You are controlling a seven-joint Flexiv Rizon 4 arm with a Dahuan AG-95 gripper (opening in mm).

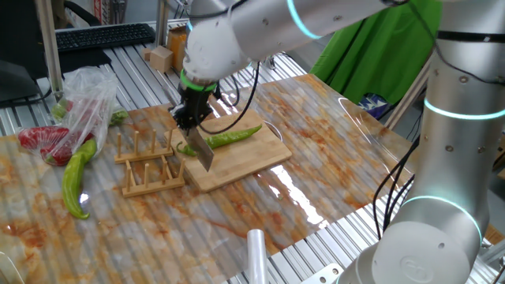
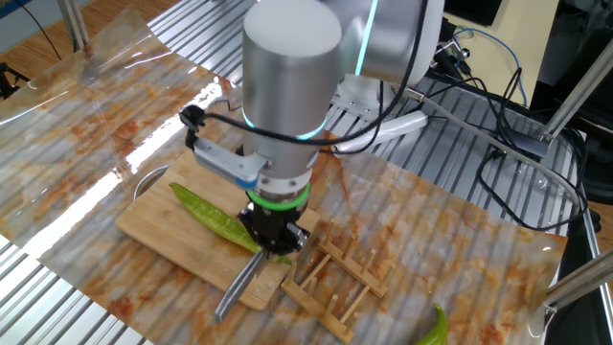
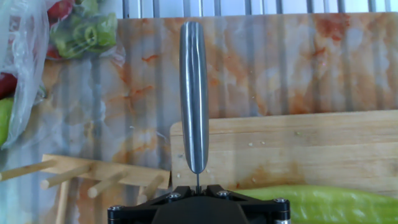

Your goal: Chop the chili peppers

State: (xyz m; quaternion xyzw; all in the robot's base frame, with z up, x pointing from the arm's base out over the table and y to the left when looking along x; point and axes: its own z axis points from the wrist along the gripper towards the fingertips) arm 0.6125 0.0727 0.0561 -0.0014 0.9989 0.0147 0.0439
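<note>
Black two-finger gripper (image 1: 192,118) clamped on steel knife (image 1: 202,151) — blade angled down at long green chili pepper (image 1: 233,136) lying across rectangular bamboo cutting board (image 1: 260,158), near its rack-side edge.

Silver arm (image 1: 442,150), glowing cyan rings, black gripper (image 1: 192,118).

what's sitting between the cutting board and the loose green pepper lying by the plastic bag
A wooden peg rack sits between the cutting board and the loose green pepper, seen in one fixed view.
</note>
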